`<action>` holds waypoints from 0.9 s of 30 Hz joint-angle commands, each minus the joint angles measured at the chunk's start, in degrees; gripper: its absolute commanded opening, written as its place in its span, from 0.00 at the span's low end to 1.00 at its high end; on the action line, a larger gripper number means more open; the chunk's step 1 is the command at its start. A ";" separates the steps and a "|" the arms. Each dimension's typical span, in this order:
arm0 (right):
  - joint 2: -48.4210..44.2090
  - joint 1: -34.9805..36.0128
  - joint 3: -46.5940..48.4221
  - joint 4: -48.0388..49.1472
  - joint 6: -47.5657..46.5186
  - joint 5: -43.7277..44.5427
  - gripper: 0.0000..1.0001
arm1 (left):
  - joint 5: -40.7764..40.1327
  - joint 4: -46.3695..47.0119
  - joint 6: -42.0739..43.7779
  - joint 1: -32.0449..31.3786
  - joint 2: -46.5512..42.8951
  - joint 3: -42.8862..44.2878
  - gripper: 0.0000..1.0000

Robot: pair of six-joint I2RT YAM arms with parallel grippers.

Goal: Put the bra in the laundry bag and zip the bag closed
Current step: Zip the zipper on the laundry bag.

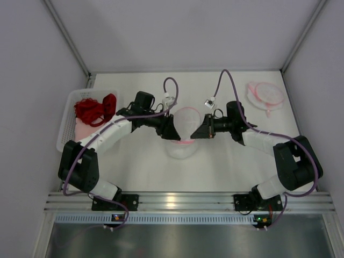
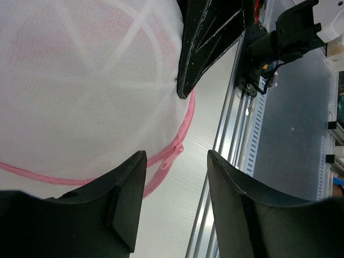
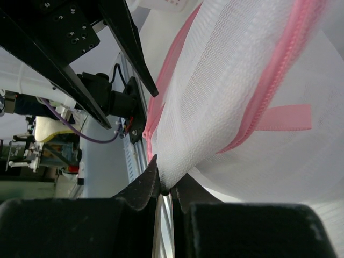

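The white mesh laundry bag [image 1: 185,124] is sitting domed in the middle of the table [image 1: 140,172] between the 2 arms, with the right gripper [image 3: 164,188] pinching a fold of its mesh, likely anchoring it for zipping. The left gripper [image 2: 177,161] is hovering with jaws apart and empty over the pink zipper [image 2: 188,118] and its pull [image 2: 173,153]; a faint pink is showing through the mesh, possibly the bra.

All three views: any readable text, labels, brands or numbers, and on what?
No readable text in any view.
On the white mesh laundry bag with pink zipper: no label or print shows.
On the white plastic basket: no markings show.
On the small lit board at the right arm's base: any print is too small to read.
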 commanded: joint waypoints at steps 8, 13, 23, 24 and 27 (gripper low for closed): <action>-0.19 0.77 3.48 2.61 -0.30 -2.30 0.00 | 1.97 -2.55 3.60 0.16 0.77 -0.52 0.54; -0.11 0.77 3.48 3.49 0.57 -2.65 0.00 | 1.79 -2.55 2.72 0.25 1.74 -0.96 0.54; 0.42 0.77 3.74 3.49 1.01 -1.95 0.00 | 4.95 -2.55 1.84 0.07 2.53 -0.87 0.49; 0.59 0.77 3.75 3.58 1.10 -1.86 0.00 | 5.22 -2.55 1.75 0.07 2.44 -0.96 0.47; 0.77 0.77 3.75 3.23 1.19 -1.16 0.00 | 6.01 -2.55 1.66 0.07 2.27 -1.05 0.38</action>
